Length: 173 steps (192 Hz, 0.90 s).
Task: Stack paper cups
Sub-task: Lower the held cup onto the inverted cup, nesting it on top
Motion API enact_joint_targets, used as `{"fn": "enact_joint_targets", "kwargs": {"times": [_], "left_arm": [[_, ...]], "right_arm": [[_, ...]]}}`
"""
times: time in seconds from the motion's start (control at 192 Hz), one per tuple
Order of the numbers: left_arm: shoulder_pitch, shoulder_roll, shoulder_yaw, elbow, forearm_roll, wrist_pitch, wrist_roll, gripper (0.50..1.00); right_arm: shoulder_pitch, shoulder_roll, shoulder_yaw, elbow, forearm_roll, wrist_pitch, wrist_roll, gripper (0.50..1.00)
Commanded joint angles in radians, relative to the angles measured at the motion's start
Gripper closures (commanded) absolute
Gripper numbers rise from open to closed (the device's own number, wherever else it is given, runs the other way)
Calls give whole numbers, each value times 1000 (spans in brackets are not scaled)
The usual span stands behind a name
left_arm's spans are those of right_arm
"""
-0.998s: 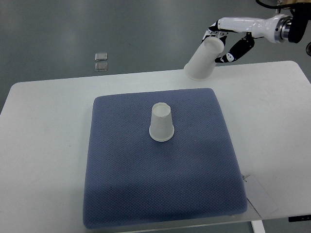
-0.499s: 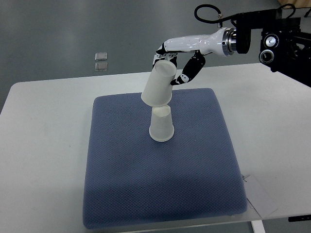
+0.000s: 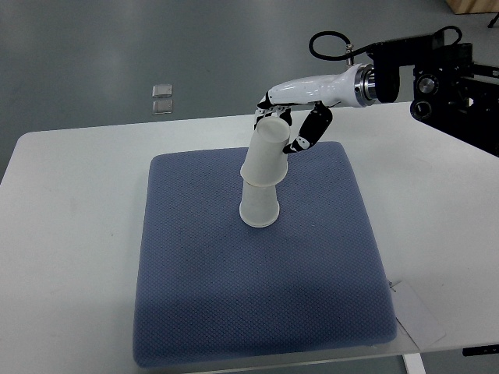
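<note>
My right hand (image 3: pixel 287 128) pinches the upper cup (image 3: pixel 267 156), tilted over the lower cup (image 3: pixel 259 204); I'd straighten it, then press down.

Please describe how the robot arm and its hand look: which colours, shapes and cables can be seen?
The right robot hand has slim fingers in white with black joint segments. Its forearm is a glossy white tapered shell ending in a silver metal ring. Behind it sit black box-shaped arm sections, and a black cable loops above the wrist.

The right hand (image 3: pixel 285 125) has a glossy white shell with black finger joints. A silver ring (image 3: pixel 363 82), black arm block (image 3: pixel 425 74) and looped black cable (image 3: pixel 327 43) follow.
</note>
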Motion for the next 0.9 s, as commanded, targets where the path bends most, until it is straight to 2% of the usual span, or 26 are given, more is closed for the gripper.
{"fn": "enact_joint_targets", "kwargs": {"times": [0.0, 0.182, 0.369, 0.697, 0.894], "left_arm": [[0, 0, 0, 0, 0, 0, 0, 500], [0, 0, 0, 0, 0, 0, 0, 500], [0, 0, 0, 0, 0, 0, 0, 500], [0, 0, 0, 0, 0, 0, 0, 500], [0, 0, 0, 0, 0, 0, 0, 500]], "right_arm": [[-5, 0, -1, 2, -6, 6, -1, 1000], [-3, 1, -1, 0, -6, 18, -1, 1000], [18, 0, 10, 9, -5, 74, -1, 1000], [18, 0, 10, 28, -6, 66, -4, 1000], [14, 1, 10, 28, -6, 52, -36, 1000]]}}
